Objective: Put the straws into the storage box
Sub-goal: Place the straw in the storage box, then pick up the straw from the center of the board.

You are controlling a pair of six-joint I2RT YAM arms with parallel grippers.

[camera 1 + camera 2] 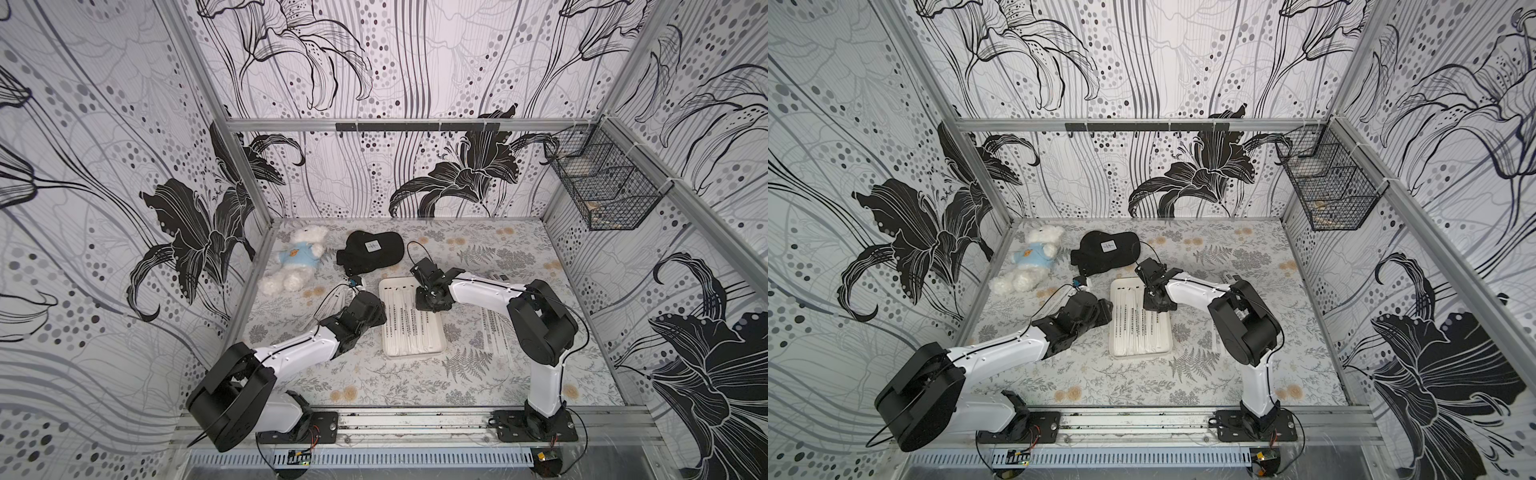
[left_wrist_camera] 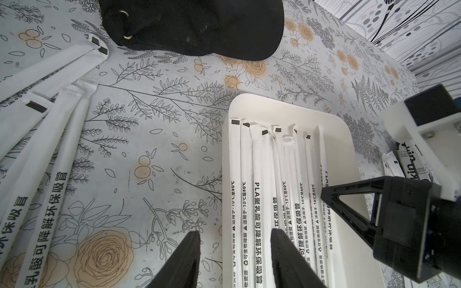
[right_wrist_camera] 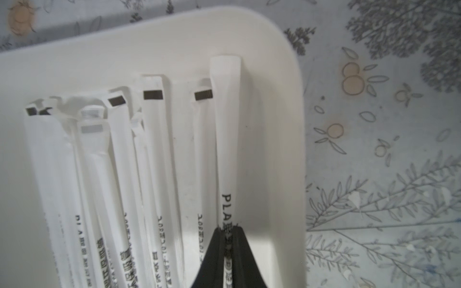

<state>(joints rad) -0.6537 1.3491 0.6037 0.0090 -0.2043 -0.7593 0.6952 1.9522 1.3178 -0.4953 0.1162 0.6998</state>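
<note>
Straws in the box: long white paper-wrapped straws with black print (image 2: 262,194) lie side by side along the box's length, dark end marks lined up toward one short wall.
Held straw: and here's one more straw (image 3: 225,129), at the edge of the row nearest a long wall, its flat free end poking past the others. Whether it touches the box floor, I cannot tell.
Storage box: the shallow white rectangular storage box with rounded corners (image 1: 415,354) sits mid-bench, right between the two arms.
Right tool: the right tool (image 3: 228,228) is over the box, black fingers pinched together on that held straw partway along it.
Left tool: the left tool (image 2: 235,237) has its fingers apart, nothing between them. One finger is over the bench, the other above the boxed straws.
Loose straws: a fan of loose straws (image 2: 50,139) lies beside the box on the left arm's side, and there are more under the right arm (image 1: 494,328).
Bench: floral-patterned bench (image 1: 415,382).
Around: black fabric cap (image 1: 370,249) just behind the box, fluffy white teddy bear in a blue shirt (image 1: 297,259) beside it, short white tube with black print (image 2: 411,162) by the right arm, black wire mesh basket (image 1: 606,183) up on the wall.
</note>
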